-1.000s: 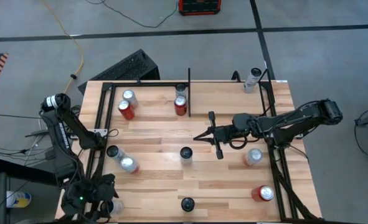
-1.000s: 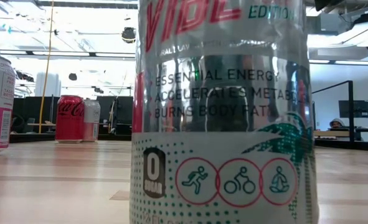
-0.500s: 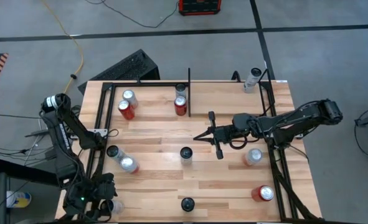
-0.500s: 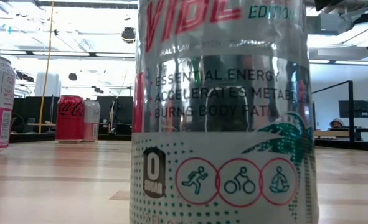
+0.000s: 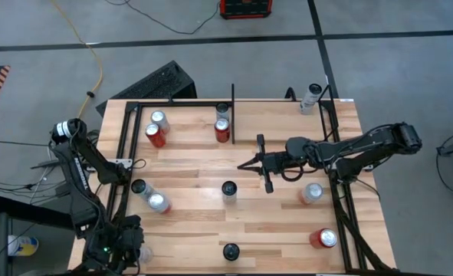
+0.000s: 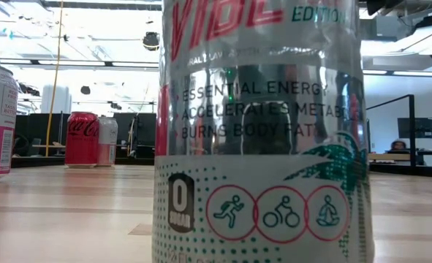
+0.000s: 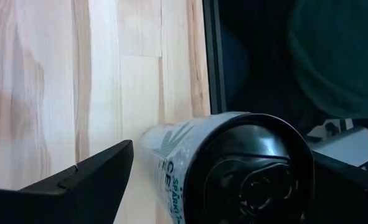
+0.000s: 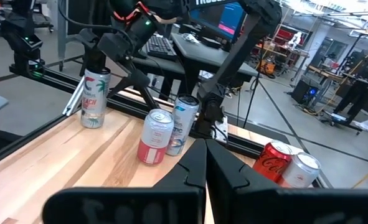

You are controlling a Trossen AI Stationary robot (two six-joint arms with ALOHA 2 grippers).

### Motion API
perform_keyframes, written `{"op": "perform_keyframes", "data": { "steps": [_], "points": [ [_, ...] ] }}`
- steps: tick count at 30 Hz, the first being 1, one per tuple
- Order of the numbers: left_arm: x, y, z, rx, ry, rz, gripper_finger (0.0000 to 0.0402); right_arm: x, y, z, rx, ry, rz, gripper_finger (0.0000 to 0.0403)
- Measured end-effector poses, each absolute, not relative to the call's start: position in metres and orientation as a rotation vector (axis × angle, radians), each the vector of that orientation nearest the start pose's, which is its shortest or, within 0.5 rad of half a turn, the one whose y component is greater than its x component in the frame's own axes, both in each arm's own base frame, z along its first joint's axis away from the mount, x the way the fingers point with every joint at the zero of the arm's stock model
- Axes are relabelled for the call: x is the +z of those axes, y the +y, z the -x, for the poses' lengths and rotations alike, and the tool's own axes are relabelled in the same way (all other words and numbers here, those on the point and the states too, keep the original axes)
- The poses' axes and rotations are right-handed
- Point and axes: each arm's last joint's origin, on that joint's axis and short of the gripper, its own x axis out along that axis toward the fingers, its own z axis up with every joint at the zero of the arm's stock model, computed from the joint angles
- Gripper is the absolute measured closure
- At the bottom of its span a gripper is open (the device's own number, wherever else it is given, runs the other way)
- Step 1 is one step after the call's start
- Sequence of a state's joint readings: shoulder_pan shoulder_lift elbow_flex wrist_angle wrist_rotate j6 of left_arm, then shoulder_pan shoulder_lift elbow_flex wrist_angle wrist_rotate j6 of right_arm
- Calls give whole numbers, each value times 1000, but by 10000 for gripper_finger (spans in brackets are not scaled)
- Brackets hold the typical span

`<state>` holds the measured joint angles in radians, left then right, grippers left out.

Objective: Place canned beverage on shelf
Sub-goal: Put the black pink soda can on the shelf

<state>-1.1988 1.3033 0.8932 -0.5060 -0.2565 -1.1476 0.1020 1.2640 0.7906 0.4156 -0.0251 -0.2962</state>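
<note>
Grasp stage: the left end effector point(image 7: 190, 186), jaws wide, straddles the upright can point(image 7: 246, 168) at the shelf's point(image 5: 195, 207) 7 o'clock corner, not visibly clamped; next it must close, while the right end effector point(image 5: 245, 163) waits pinched shut at centre.

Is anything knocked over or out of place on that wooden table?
Nothing stands out. Every can, like the red can, stands upright on the shelf, with no spill showing. The left gripper is around a silver can at the corner.
</note>
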Motion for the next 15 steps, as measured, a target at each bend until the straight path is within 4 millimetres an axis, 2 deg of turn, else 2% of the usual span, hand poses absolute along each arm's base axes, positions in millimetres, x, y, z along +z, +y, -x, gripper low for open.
{"op": "perform_keyframes", "data": {
  "steps": [11, 15],
  "points": [
    [236, -231, -99, -273, 1072, 369, 30, 291, 29, -281, 135, 40, 298, 376],
    [236, -231, -99, -283, 1069, 356, 52, 291, 30, -281, 137, 41, 298, 376]
  ]
}}
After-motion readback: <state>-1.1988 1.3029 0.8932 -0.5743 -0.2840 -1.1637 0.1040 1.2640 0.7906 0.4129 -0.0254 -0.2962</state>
